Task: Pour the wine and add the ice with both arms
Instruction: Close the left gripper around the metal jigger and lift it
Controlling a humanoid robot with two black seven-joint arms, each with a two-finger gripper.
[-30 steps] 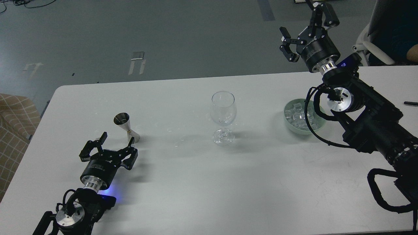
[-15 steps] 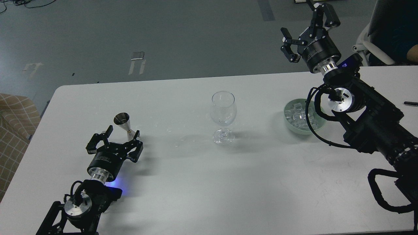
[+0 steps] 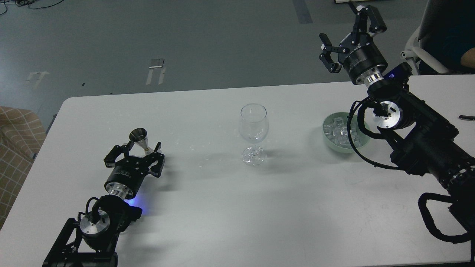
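Observation:
A small steel jigger (image 3: 143, 142) stands on the white table (image 3: 222, 207) at the left; I cannot see the wine in it. My left gripper (image 3: 138, 150) is open, its fingers on either side of the jigger's lower half, not closed on it. An empty clear wine glass (image 3: 253, 129) stands upright mid-table. A pale green bowl (image 3: 365, 142) holds several clear ice cubes (image 3: 336, 133) at the right, partly hidden by my right arm. My right gripper (image 3: 350, 37) is open and empty, raised high beyond the table's far edge, above and behind the bowl.
A black pen (image 3: 466, 118) lies at the table's right edge. A chair (image 3: 423, 52) and a seated person's arm are at the far right. A tan checked cushion (image 3: 18, 148) sits left of the table. Small droplets lie around the glass.
My left gripper has moved forward and right until its open fingers flank the jigger. My right gripper has barely shifted, staying raised and open.

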